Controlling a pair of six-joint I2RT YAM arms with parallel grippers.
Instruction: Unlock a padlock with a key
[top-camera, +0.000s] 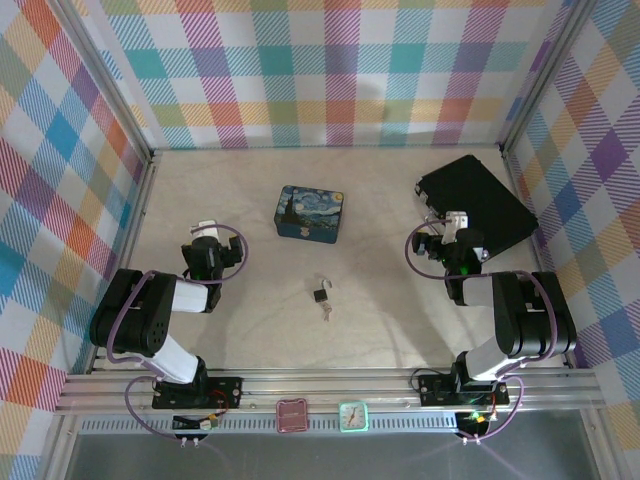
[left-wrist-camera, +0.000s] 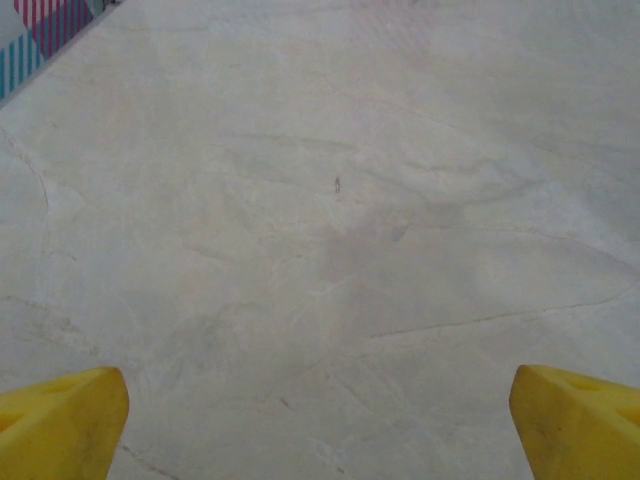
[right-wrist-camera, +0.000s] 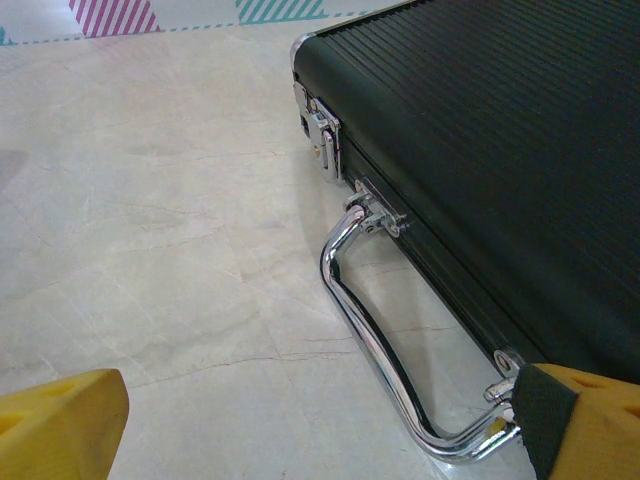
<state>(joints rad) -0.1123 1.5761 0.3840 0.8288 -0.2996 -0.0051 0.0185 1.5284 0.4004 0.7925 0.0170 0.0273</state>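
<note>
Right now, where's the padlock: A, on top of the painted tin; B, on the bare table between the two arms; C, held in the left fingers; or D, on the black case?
B: the padlock lies on the table, on the near side of the painted tin, with the key close beside it.

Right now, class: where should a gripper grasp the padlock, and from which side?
Grip the padlock across its dark square body, probably from straight above: it lies flat on the table, its shackle is thin, and the key lies close on its near side.
</note>
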